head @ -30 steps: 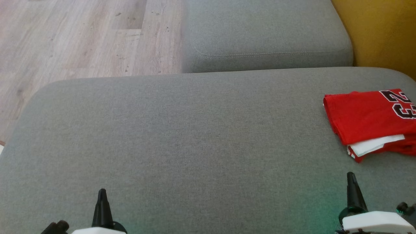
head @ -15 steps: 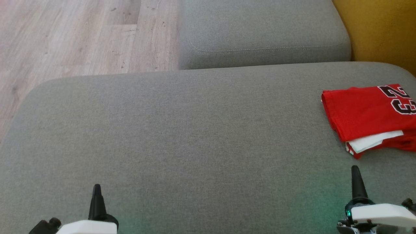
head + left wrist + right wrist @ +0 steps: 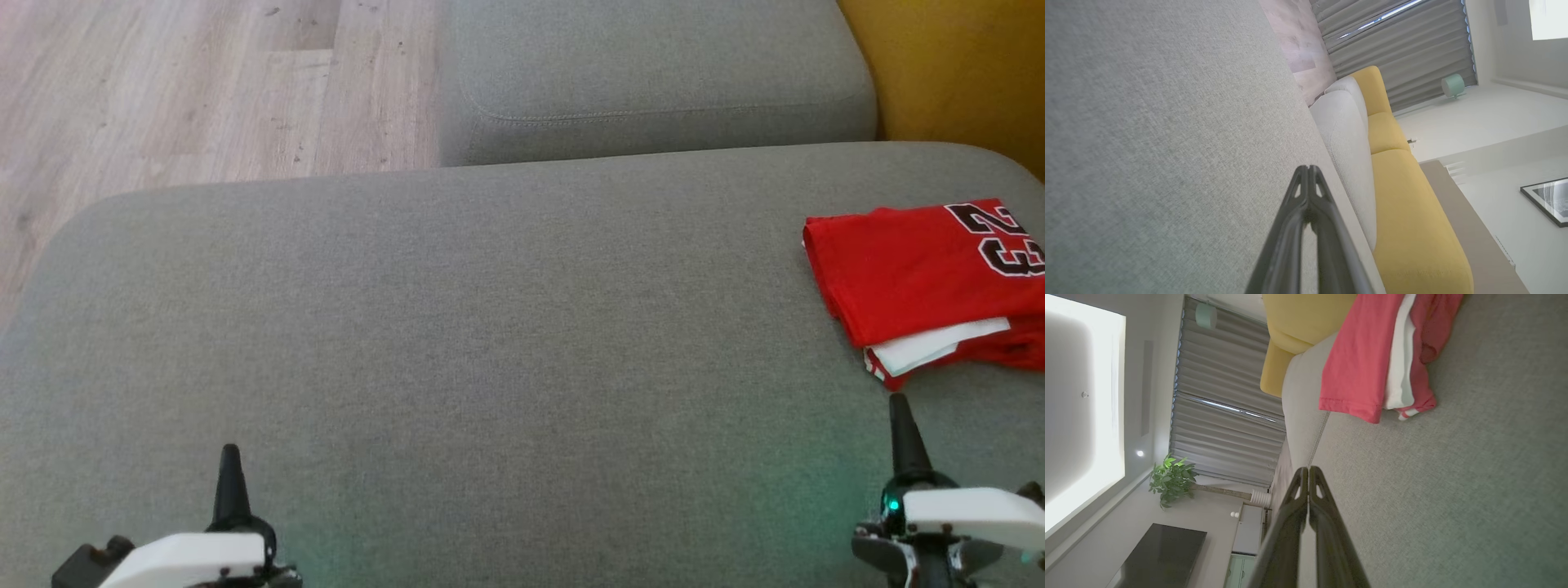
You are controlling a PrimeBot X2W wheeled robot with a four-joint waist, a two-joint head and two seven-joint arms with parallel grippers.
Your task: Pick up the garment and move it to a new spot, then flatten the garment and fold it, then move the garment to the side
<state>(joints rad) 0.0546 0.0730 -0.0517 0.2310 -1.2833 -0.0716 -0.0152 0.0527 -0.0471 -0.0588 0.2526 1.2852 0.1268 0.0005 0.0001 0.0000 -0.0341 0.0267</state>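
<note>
In the head view you see the folded red jersey (image 3: 906, 273), black number on top and a white layer inside, lying at the right edge of the wide grey fabric cushion (image 3: 490, 327). I judge this is its side spot, so the left gripper (image 3: 230, 469) and right gripper (image 3: 899, 420) wait empty at the cushion's near edge. In the left wrist view the fingers (image 3: 1290, 224) are pressed together over bare cushion. In the right wrist view the fingers (image 3: 1290, 522) are closed too, and the jersey lies beyond them on the cushion, its layers stacked and one corner rumpled.

Garment (image 3: 914, 273) on cushion (image 3: 490, 343) — far right edge.
</note>
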